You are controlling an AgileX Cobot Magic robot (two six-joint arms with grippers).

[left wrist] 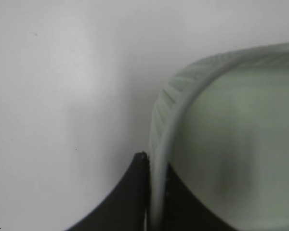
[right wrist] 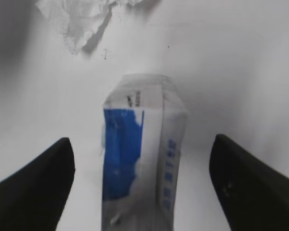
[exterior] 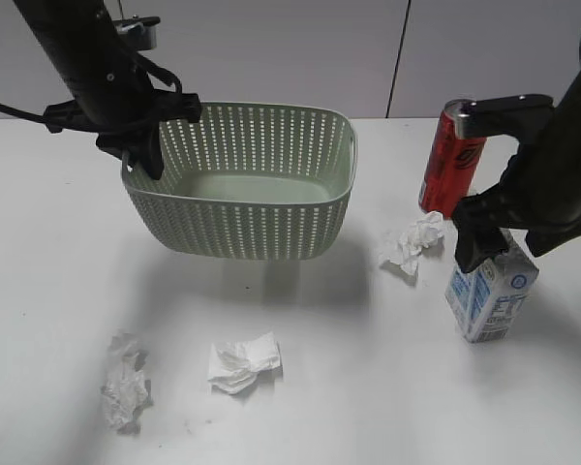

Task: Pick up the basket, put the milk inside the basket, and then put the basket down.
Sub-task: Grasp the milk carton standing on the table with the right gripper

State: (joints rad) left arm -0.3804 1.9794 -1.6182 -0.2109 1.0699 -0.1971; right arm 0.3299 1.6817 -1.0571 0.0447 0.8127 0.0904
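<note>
Your right tool (right wrist: 140, 185), wide open and empty, straddles the upright white-and-blue milk carton (right wrist: 142, 149); your left tool (exterior: 145, 145) clamps the pale sage-green slotted plastic basket (exterior: 247, 184), left of the carton.

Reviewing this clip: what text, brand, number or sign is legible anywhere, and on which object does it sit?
None reads as words.
Milk: blue print on the side panels, too small in the exterior view; the right wrist view shows a column of blue characters, too blurred to read.
Red can: dark markings on its side, no legible brand.
Basket: no text visible.
Crumpled tissues: no text visible.
</note>
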